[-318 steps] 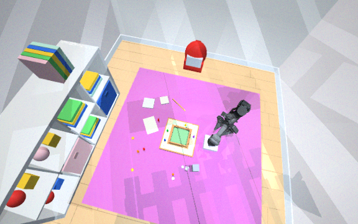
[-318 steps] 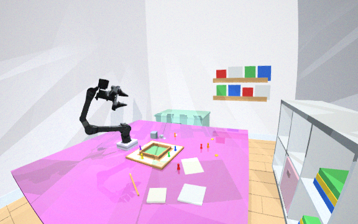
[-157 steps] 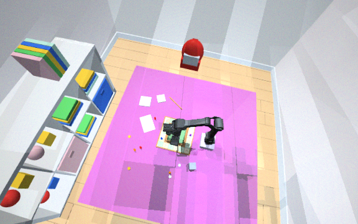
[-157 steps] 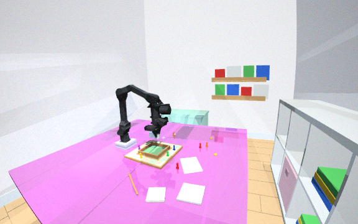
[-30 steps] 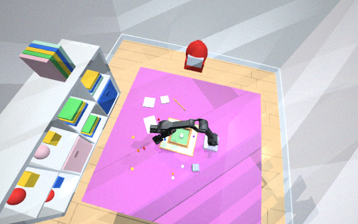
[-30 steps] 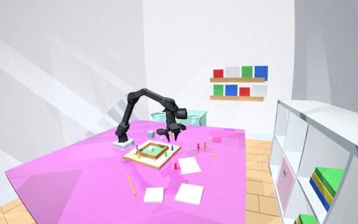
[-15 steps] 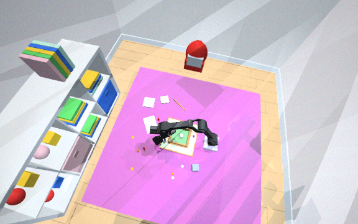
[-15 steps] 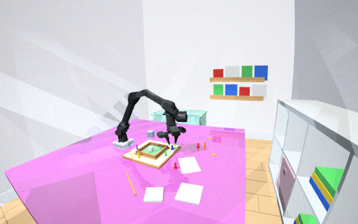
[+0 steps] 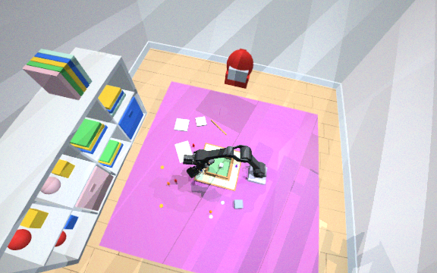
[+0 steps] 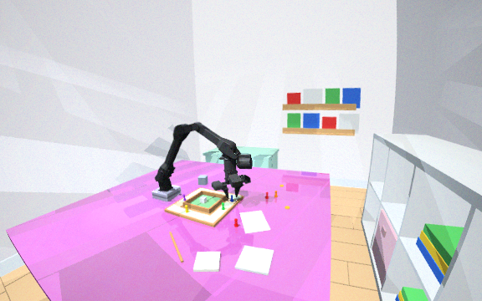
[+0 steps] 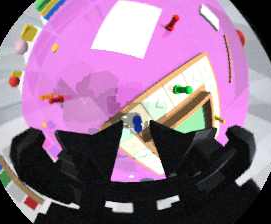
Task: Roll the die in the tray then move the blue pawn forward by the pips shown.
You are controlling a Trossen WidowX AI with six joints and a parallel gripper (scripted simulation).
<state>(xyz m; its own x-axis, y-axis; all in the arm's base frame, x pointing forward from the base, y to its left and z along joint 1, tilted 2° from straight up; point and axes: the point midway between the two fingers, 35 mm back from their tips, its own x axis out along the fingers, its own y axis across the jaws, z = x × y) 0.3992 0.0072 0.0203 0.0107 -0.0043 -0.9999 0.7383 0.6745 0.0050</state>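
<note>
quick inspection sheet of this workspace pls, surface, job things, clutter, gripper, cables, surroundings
surface: pink mat over a wooden floor.
job's things: game board with a green tray; white die lies in the tray; blue pawn stands on the board's track, green pawn close by on the board.
clutter: white paper sheets, a pencil, a red pawn off the board, a small grey cube.
gripper: gripper low over the board's corner, fingers part open on either side of the blue pawn, not gripping it.
cables: nothing seen.
surroundings: white cubby shelf with coloured blocks, wall shelves, red chair.
</note>
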